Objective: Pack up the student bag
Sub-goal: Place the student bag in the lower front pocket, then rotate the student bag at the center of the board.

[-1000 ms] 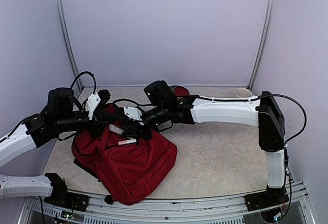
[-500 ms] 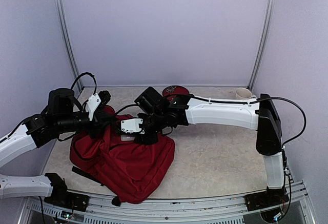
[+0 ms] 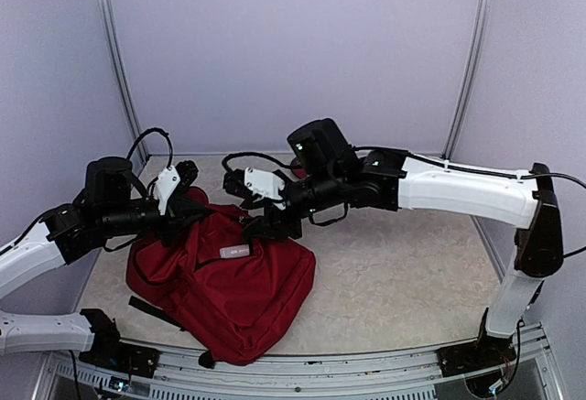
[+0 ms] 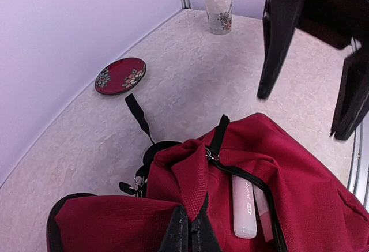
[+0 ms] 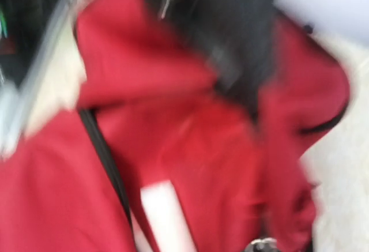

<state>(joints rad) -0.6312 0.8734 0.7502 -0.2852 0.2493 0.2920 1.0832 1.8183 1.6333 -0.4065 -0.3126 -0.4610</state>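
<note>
The dark red student bag lies on the table's left half, and also shows in the left wrist view and, blurred, in the right wrist view. My left gripper is shut on a fold of the bag's fabric by the zip. A pale pink-white tube sits in the open zip pocket; it also shows from above and in the right wrist view. My right gripper hangs open and empty just above the bag; its black fingers stand apart.
A red floral plate lies on the table beyond the bag, near the back wall. A patterned cup stands in the far corner. A black strap trails from the bag. The right forearm spans the table's right half.
My right gripper has lifted off the bag and drawn back up and to the right, empty. The tube stays in the zip pocket. My left gripper has kept its hold.
</note>
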